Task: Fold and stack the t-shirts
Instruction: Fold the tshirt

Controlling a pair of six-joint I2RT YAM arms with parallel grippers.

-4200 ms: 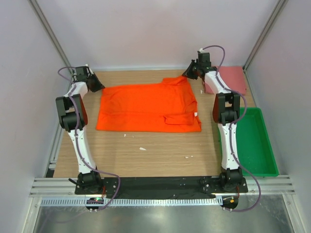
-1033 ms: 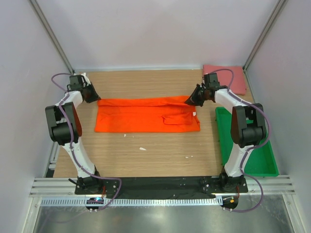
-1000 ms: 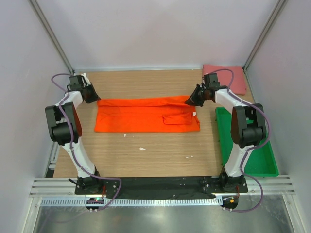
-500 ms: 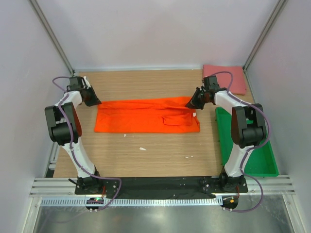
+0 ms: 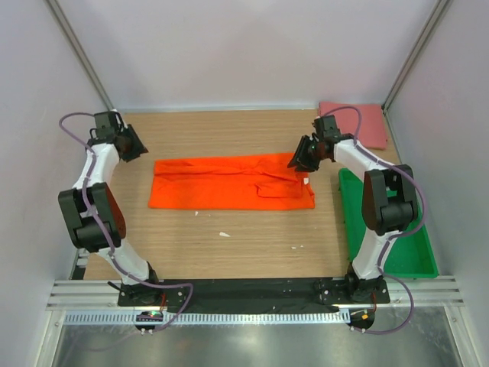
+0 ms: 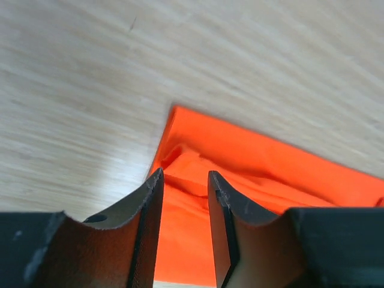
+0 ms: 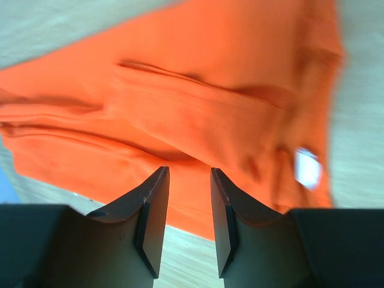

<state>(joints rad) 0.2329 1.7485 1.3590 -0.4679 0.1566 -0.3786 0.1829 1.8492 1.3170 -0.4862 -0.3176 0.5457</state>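
Observation:
The bright orange t-shirt (image 5: 229, 182) lies on the table folded into a long band. Its left end (image 6: 252, 174) shows in the lower right of the left wrist view and its right end with a white label (image 7: 210, 108) fills the right wrist view. The dull pink-red t-shirt (image 5: 365, 124) lies flat in the far right corner. My left gripper (image 5: 131, 149) hangs open above the bare wood, off the band's far left corner. My right gripper (image 5: 298, 162) is open over the band's far right corner. Nothing sits between either pair of fingers (image 6: 150, 198).
A green plastic tray (image 5: 397, 229) stands along the table's right edge beside the right arm. Small white scraps (image 5: 224, 234) lie on the wood in front of the orange shirt. The enclosure walls close in on the left, back and right.
Both grippers were shut on the far edge of the orange shirt; they have opened and let it go. The left gripper has drawn back to the left, off the cloth.

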